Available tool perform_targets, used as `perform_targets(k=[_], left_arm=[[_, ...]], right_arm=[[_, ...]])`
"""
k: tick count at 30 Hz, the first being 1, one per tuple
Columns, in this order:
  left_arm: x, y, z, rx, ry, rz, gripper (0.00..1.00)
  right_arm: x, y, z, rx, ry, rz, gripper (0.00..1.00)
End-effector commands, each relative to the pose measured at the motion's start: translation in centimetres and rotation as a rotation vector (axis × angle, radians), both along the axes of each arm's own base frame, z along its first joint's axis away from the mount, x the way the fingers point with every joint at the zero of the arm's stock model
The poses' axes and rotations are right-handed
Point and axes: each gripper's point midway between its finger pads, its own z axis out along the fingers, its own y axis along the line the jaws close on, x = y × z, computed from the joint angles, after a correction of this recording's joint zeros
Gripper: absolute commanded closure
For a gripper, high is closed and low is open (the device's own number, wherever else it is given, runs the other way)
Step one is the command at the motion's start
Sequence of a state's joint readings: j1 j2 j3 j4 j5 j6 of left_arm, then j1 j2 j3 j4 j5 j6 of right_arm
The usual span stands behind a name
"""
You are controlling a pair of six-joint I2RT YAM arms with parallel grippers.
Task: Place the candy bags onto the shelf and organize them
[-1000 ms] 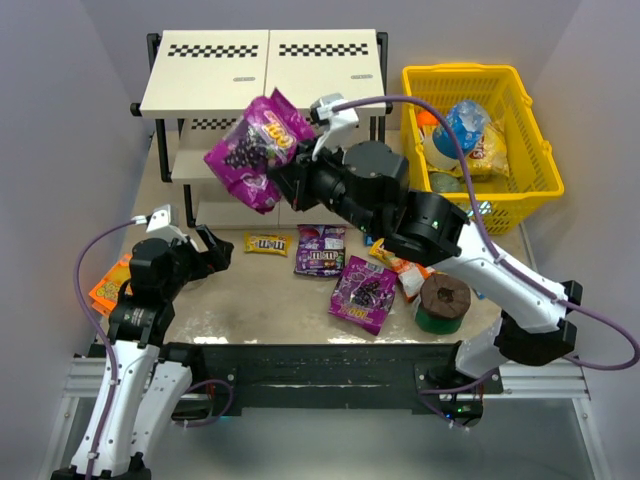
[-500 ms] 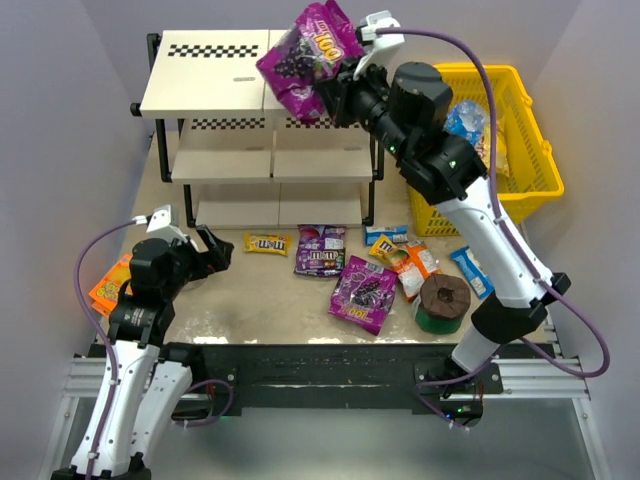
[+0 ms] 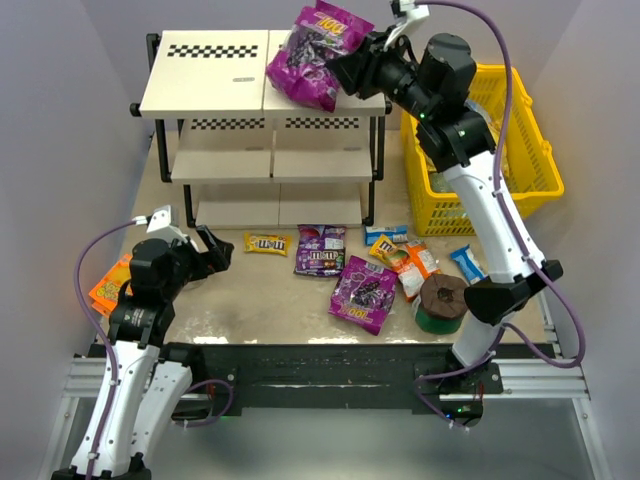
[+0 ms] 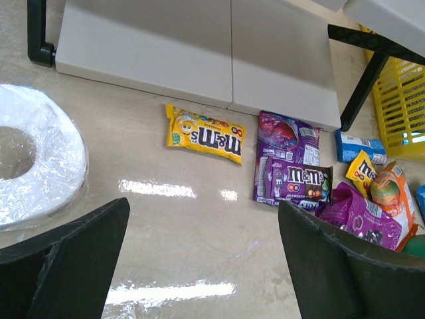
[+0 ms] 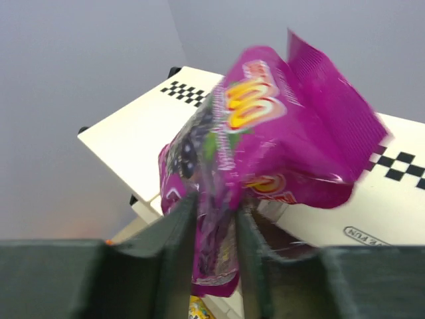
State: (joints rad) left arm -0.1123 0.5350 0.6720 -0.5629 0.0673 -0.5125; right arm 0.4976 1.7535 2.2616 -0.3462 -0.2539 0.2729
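The big shiny purple candy bag [image 3: 318, 55] is up over the top board of the white shelf with checkered edges [image 3: 205, 75]. It sits between the fingers of the right gripper [image 5: 216, 212]. I cannot tell if they squeeze it. The left gripper [image 4: 202, 232] is spread wide.

Top view: bright, even light from overhead. Soft shadow sits under the shelf [image 3: 200, 90], and I see pale glare on the bench [image 3: 270, 300] near its front edge.

Left wrist: white glare streaks on the bench; the left tool [image 4: 202, 212] fingers are dark and unfocused.

Right wrist: the purple bag [image 5: 265, 153] is smeared with blur; the right tool [image 5: 216, 206] fingers are soft.
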Motion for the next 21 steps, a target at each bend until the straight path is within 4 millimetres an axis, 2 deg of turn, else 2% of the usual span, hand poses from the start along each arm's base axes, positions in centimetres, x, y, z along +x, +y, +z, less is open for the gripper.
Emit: perform_targets(k=[1, 3, 4, 6, 9, 10, 12, 14, 19, 21], left_arm=[[0.2, -0.3, 0.6, -0.002, -0.035, -0.017, 0.0], [0.2, -0.3, 0.6, -0.004, -0.037, -0.016, 0.01], [0.2, -0.3, 0.6, -0.004, -0.037, -0.016, 0.01], [0.3, -0.3, 0.5, -0.004, -0.035, -0.016, 0.0], [0.3, -0.3, 0.5, -0.003, -0.035, -0.015, 0.0], [0.3, -0.3, 0.5, -0.003, -0.034, -0.015, 0.0], [0.3, -0.2, 0.4, -0.002, -0.032, -0.014, 0.0], [0.3, -0.2, 0.5, -0.004, -0.035, -0.013, 0.0], [0.4, -0.2, 0.4, -0.005, -0.035, -0.011, 0.0], [0.4, -0.2, 0.4, -0.004, -0.032, -0.011, 0.0]], right_arm=[[-0.3, -1.5, 4.9, 0.141, -0.084, 0.038, 0.46], [1.0, -2.3, 4.2, 0.145, -0.058, 0.005, 0.37], [1.4, -2.5, 4.0, 0.147, -0.046, -0.008, 0.29], [2.2, -3.4, 3.6, 0.152, -0.023, -0.067, 0.23], [2.7, -4.6, 3.4, 0.157, -0.01, -0.142, 0.2], [2.2, -5.2, 4.1, 0.168, -0.019, -0.161, 0.18], [2.2, -6.1, 3.9, 0.173, -0.007, -0.211, 0.15], [1.6, -7.3, 4.5, 0.189, -0.016, -0.259, 0.13], [0.8, -6.4, 3.5, 0.165, 0.011, -0.246, 0.11], [-0.1, -4.7, 3.1, 0.14, 0.022, -0.237, 0.11]])
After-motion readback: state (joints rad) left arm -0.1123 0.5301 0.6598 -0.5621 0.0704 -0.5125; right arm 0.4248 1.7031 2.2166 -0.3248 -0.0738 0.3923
